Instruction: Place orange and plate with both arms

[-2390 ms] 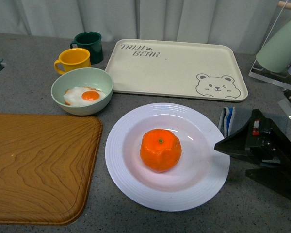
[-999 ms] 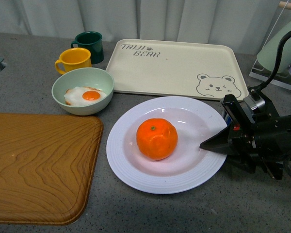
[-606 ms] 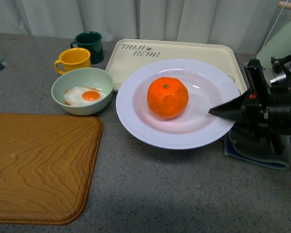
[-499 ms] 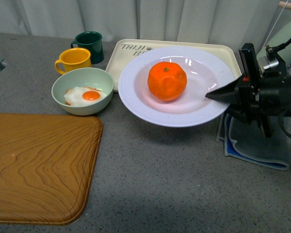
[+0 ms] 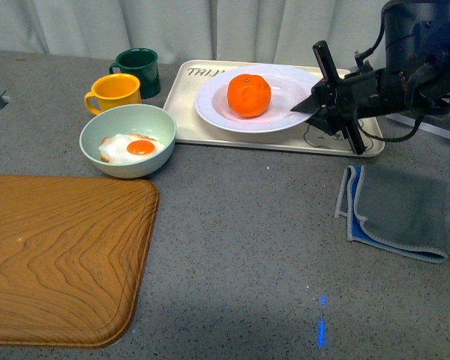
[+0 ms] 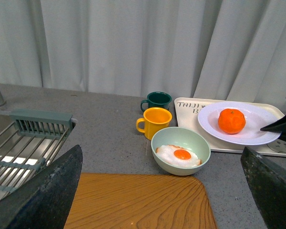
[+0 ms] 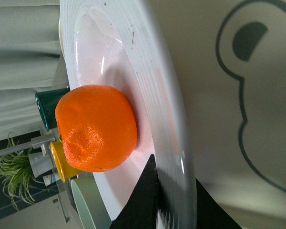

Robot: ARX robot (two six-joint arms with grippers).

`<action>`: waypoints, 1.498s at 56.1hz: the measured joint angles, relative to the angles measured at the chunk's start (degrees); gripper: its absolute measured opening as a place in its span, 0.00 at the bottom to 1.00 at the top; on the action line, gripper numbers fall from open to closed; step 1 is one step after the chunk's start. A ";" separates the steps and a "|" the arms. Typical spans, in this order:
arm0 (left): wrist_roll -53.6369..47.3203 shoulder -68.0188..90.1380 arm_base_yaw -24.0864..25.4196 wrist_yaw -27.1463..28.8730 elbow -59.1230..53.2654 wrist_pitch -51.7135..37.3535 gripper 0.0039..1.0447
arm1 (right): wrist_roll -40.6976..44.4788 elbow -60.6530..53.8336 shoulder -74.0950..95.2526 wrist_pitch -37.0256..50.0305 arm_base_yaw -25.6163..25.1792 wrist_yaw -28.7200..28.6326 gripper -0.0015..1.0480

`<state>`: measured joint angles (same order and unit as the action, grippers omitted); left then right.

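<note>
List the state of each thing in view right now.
Large white ridged plate, rim clamped by right hand, over cream bear tray; contact unclear.
Bright orange fruit, sitting in the plate.
Pale green bowl, upright, holding a fried egg.
Yellow mug, upright.
Dark green mug, upright.
Grey cloth, folded, lying flat.

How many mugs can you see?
2. The dark green mug is left of the bear tray; the yellow mug sits before it, beside the bowl. More may be hidden.
</note>
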<state>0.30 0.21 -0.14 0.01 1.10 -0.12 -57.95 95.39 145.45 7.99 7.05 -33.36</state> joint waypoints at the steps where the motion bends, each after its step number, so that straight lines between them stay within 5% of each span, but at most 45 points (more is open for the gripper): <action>1: -0.02 0.00 0.00 0.00 0.00 0.00 0.94 | 0.33 0.76 0.24 -0.83 0.07 0.31 0.04; 37: -0.02 0.00 0.00 0.00 0.00 0.00 0.94 | 23.39 -12.79 -15.06 -0.52 0.31 17.38 0.93; 45: -0.02 0.00 0.00 0.00 0.00 0.00 0.94 | 33.05 -18.78 -20.13 7.13 1.60 24.09 0.88; 51: -0.02 -0.02 0.00 -0.02 0.00 0.00 0.94 | 47.39 -32.63 -21.22 39.28 2.25 39.87 0.70; 59: -0.02 -0.02 0.00 0.04 0.00 0.00 0.94 | 54.95 -48.24 -27.80 59.45 0.79 40.74 0.47; 73: -0.02 0.00 0.00 0.02 0.00 0.00 0.94 | 57.59 -67.30 -43.95 64.59 -1.99 38.60 0.01; 84: -0.02 -0.02 0.00 0.02 0.00 0.00 0.94 | 57.81 -75.87 -52.50 64.61 -3.02 37.35 0.01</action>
<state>0.27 0.19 -0.14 0.03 1.10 -0.12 -0.14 19.53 92.95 72.60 4.03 3.99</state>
